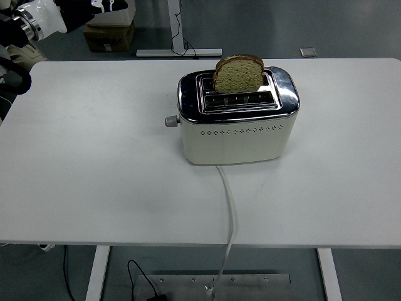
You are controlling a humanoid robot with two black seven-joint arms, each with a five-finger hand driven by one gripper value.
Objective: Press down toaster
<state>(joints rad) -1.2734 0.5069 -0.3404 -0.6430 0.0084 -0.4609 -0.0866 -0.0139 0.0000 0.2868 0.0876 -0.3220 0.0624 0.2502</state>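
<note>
- Centrally on the white surface (94,157), the cream toaster (237,125) is seen standing upright, its lever knob (169,121) raised at the left end.
- One bread slice (238,73) is held upright in the rear slot.
- The white cord (229,213) is led off the near edge.
- At the top left corner, the left robot hand (103,5) is mostly cropped; its finger state cannot be told.

We've got a white table (94,175) filling most of the frame — toaster (237,125) sitting upper centre, its cord (230,207) trailing to the bottom edge.
</note>
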